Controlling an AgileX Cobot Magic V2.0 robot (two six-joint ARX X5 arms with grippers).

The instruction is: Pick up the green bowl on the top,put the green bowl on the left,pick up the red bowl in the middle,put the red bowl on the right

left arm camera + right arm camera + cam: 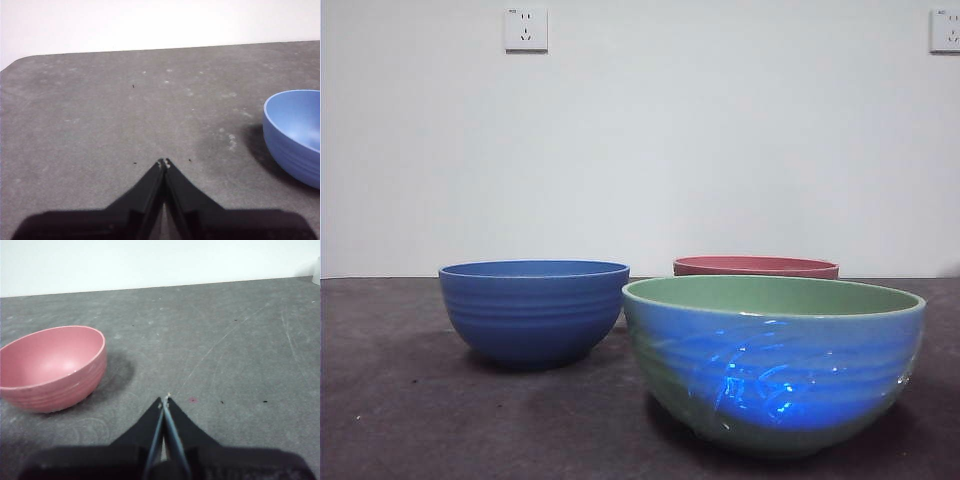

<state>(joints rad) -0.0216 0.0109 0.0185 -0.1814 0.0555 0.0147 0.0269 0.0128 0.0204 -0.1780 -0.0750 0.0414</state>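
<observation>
The green bowl (775,365) stands upright on the dark table, nearest the front camera at the right, with blue glare on its ribbed wall. The red bowl (756,266) stands behind it, mostly hidden; the right wrist view shows it (52,367) upright and empty beside my right gripper (165,400), which is shut and empty, apart from the bowl. My left gripper (164,162) is shut and empty over bare table. Neither gripper shows in the front view.
A solid blue bowl (534,310) stands at the left middle of the table; its edge shows in the left wrist view (295,135). A white wall with two sockets (526,30) is behind the table (410,400).
</observation>
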